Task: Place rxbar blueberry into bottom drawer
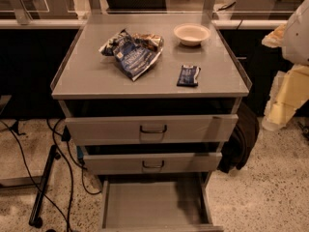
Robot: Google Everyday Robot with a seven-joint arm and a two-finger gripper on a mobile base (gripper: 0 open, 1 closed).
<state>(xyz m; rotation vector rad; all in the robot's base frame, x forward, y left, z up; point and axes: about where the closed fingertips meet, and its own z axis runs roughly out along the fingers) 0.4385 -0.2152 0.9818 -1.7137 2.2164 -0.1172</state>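
On the cabinet point(91, 74) top: the bar point(188, 75) lies flat near the front right, apart from the chip bag point(132, 52) and the bowl point(191, 34).
Long side: the bar runs front to back.
Far right: the gripper point(286, 98) hangs off the cabinet's right side; the bar lies to its left, well apart.
Grip: it is fully open.
Down low: the bottom drawer point(145, 204) is pulled out, below the bar.
Cut off: the gripper's arm at the right edge, the drawer's front at the bottom edge.
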